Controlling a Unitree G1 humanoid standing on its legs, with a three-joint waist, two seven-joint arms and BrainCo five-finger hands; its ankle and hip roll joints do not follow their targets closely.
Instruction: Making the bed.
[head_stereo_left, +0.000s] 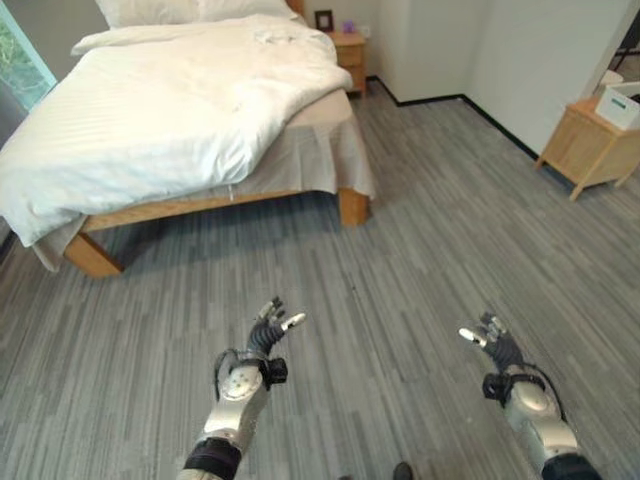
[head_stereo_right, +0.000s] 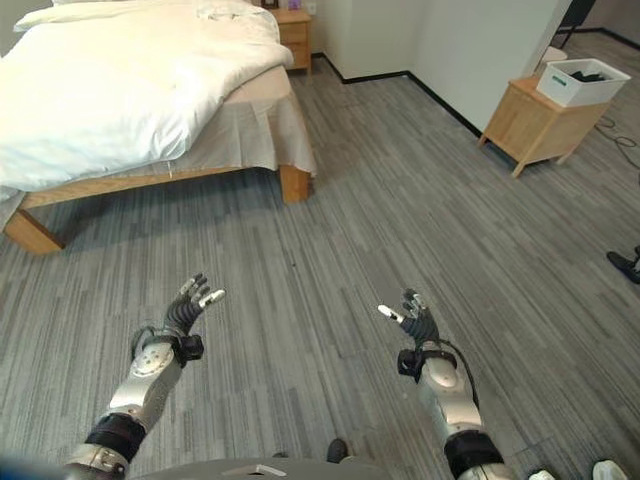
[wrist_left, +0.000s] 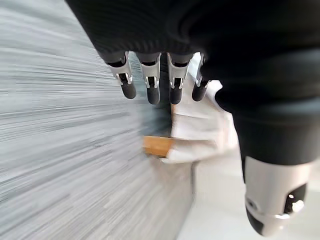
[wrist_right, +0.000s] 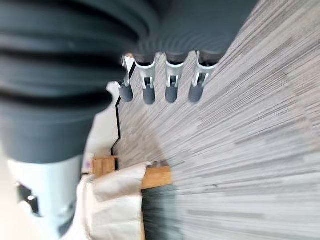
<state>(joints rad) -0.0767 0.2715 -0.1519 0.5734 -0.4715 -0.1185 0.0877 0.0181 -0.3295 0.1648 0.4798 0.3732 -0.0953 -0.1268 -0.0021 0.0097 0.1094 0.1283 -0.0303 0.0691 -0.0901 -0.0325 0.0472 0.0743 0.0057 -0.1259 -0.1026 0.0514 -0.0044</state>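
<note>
- Bed (head_stereo_left: 215, 205) sits ahead of you and off to the left, well apart from both hands, with a stretch of bare grey floor (head_stereo_left: 420, 240) between.
- Its long axis runs away from you toward the far wall. The foot corner with the wooden leg (head_stereo_left: 352, 206) is the part closest to you.
- Your left hand (head_stereo_left: 268, 336) is the nearer one to the bed, I'd say. Your right hand (head_stereo_left: 497, 345) hangs further out to the right, more in line with the open floor than with the mattress.
- Both hands are empty, fingers loosely spread and relaxed, thumbs apart. Nothing pinched or held. The wrist views back that up: straight fingers over floor, bed corner past them.
- White duvet (head_stereo_left: 160, 110) lies over the mattress but skewed: it spills low over the left foot corner and is pulled back on the right side, leaving the beige mattress edge and bed skirt (head_stereo_left: 310, 150) bare there.
- So my guess is you need to walk in first. Nothing is reachable from here, and the bare right side looks like where the pulling is wanted.
- Count: one bed, one duvet, what looks like one pillow (head_stereo_left: 190, 10) at the head (could be more, hard to tell).
- Also two wooden nightstands: one (head_stereo_left: 349, 55) by the head of the bed, another (head_stereo_left: 592, 145) on the right wall, carrying a white bin (head_stereo_left: 622, 104).
</note>
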